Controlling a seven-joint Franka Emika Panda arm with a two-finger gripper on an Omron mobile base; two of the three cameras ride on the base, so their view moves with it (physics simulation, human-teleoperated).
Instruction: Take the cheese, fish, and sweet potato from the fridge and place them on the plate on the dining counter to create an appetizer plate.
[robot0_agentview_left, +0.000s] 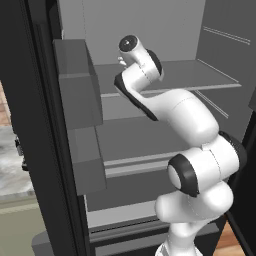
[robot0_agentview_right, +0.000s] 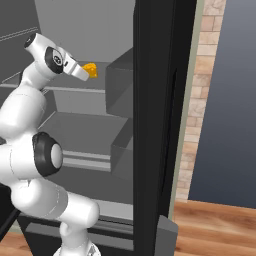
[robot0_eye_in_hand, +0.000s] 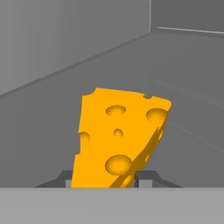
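Grey shelves (robot0_agentview_left: 165, 75) line the black-doored fridge (robot0_agentview_right: 160, 125), where the yellow-orange holed cheese wedge (robot0_eye_in_hand: 118, 140) sits on an upper shelf. Either side of it, the white arm's two-finger gripper (robot0_eye_in_hand: 103, 178) has its dark tips narrowed close against the wedge's base, though firm contact cannot be told

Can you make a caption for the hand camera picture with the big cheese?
Gripper fingers on either side of the holey orange cheese inside the grey fridge.

Grey fridge shelf (robot0_agentview_left: 200, 75) (cheese (robot0_agentview_right: 90, 69) on it)

A brick wall (robot0_agentview_right: 207, 75) stands beside a dark blue-grey wall (robot0_agentview_right: 232, 100) above wooden floor (robot0_agentview_right: 215, 225).
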